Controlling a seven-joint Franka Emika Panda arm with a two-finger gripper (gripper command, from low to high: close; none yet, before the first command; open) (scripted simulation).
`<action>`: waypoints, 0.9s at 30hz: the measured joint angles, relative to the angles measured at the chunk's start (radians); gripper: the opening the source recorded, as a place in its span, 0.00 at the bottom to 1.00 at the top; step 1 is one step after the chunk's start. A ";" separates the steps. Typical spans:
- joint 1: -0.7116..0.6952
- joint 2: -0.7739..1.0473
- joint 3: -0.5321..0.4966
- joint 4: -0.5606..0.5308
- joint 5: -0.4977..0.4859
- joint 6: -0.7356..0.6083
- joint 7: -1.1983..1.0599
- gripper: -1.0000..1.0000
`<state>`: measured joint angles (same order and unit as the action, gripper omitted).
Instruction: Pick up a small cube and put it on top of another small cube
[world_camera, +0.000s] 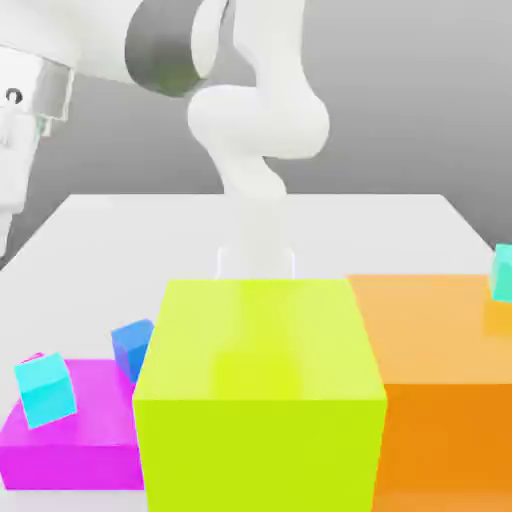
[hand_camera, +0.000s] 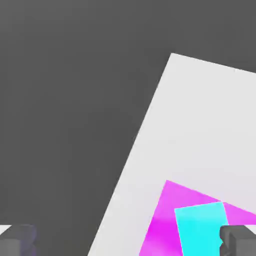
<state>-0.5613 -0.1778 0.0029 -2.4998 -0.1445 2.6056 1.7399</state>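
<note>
Small cube (world_camera: 45, 389) sits on flat block (world_camera: 80, 440) — beside tall block (world_camera: 260, 400).

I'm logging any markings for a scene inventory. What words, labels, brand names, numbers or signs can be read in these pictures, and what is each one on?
None: no readable text, number, logo or sign in either view.
The yellow-green block, orange block, magenta slab, cyan cube and blue cube have plain, unmarked faces.
The white table and the arm carry no lettering.
</note>
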 joint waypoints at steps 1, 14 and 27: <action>-0.018 0.030 -0.009 -0.010 -0.001 0.015 0.041 0.50; -0.210 0.422 -0.071 -0.103 0.206 0.244 0.334 0.50; -0.231 0.497 -0.050 -0.090 0.219 0.306 0.330 0.00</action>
<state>-0.7925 0.3196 -0.0467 -2.5897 0.0743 2.9116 2.0700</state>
